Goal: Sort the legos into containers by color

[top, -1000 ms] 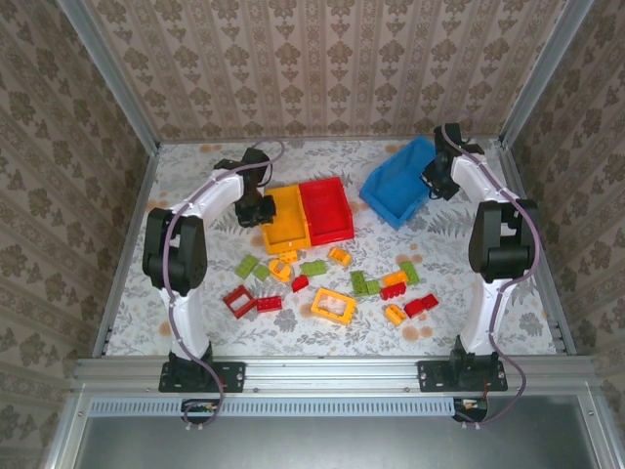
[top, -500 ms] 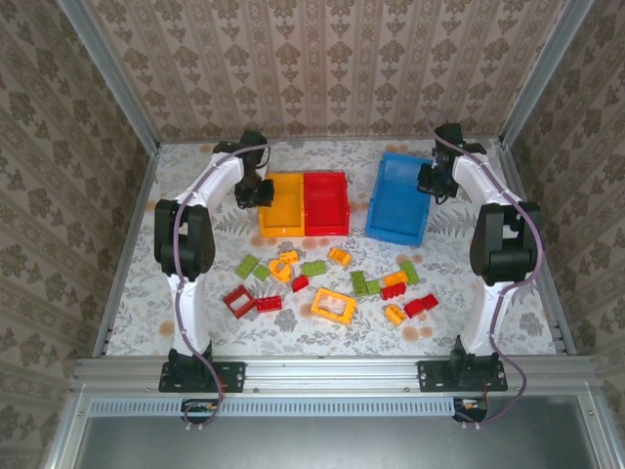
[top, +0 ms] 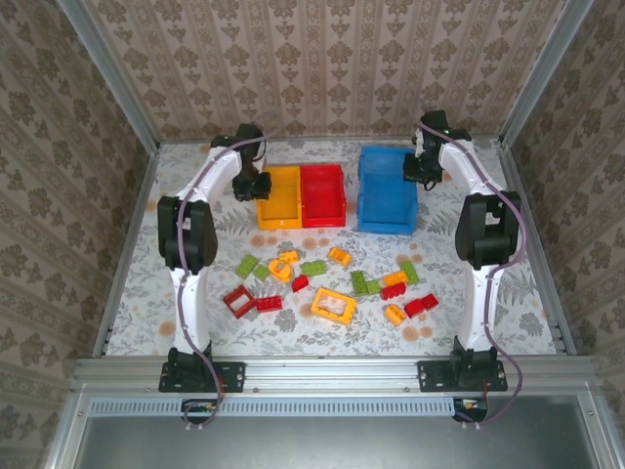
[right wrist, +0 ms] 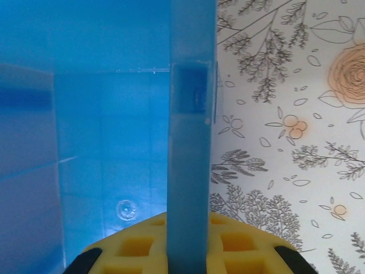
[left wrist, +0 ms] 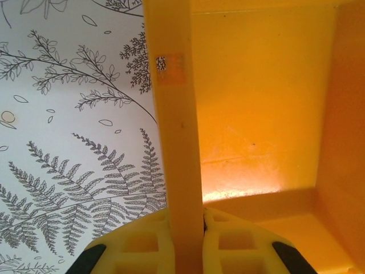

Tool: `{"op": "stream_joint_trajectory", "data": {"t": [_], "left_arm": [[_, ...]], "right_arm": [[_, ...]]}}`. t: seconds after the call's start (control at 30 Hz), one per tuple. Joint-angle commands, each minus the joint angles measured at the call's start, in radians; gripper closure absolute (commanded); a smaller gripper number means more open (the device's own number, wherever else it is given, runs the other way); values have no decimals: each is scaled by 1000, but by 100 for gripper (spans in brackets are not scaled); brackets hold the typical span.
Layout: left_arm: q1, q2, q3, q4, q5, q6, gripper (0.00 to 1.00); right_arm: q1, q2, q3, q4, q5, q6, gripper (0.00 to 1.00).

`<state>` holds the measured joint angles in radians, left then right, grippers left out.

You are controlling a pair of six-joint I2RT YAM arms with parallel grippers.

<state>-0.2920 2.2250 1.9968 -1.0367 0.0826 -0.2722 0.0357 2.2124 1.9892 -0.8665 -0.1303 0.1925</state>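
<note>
Three containers stand in a row at the back. The yellow-orange bin [top: 279,221] touches the red bin [top: 323,220], and the blue bin [top: 387,227] stands apart to their right. My left gripper [top: 256,184] is shut on the yellow-orange bin's left wall [left wrist: 177,131], one pad [left wrist: 137,242] on each side. My right gripper [top: 411,173] is shut on the blue bin's right wall [right wrist: 191,148]. All three bins look empty. The legos lie scattered in front of them, among them a yellow frame [top: 332,306], a red frame [top: 238,300] and a green brick [top: 247,265].
Patterned walls close in the back and both sides, with metal posts at the corners. An aluminium rail [top: 332,371] runs along the near edge, where both arm bases are bolted. A strip of floral table [top: 322,242] separates bins and bricks.
Both arms swung toward the back. The yellow-orange and red bins slid back and squared up. The blue bin, tilted before, now sits flat and square, further left and back.
</note>
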Motion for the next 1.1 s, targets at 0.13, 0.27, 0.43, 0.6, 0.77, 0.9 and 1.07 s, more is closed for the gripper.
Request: {"op": "stream_joint_trajectory", "data": {"t": [0.13,0.27,0.43,0.6,0.77,0.9,1.07], "left_arm": [[-12,-2,11,-12,-15,-16,93],[-5,-39,18,-8,-17,-46,70],[1,-99,23,-14,-33,-83,54],[2,-272,-110,59,-18,-139,47],[-9,-560,-402,206,87,-195,42],[-63,-820,-668,289,182,-186,42],[-227,-1185,-952,327,217,-199,39]], "right_arm": [[23,26,69,-51,-22,14,74],[23,-10,65,-42,-7,25,60],[23,-110,30,-6,17,42,50],[41,-301,-140,120,44,57,49],[134,-577,-462,370,-103,-21,49],[305,-761,-730,471,-255,-195,46],[508,-906,-968,474,-269,-273,40]]}}
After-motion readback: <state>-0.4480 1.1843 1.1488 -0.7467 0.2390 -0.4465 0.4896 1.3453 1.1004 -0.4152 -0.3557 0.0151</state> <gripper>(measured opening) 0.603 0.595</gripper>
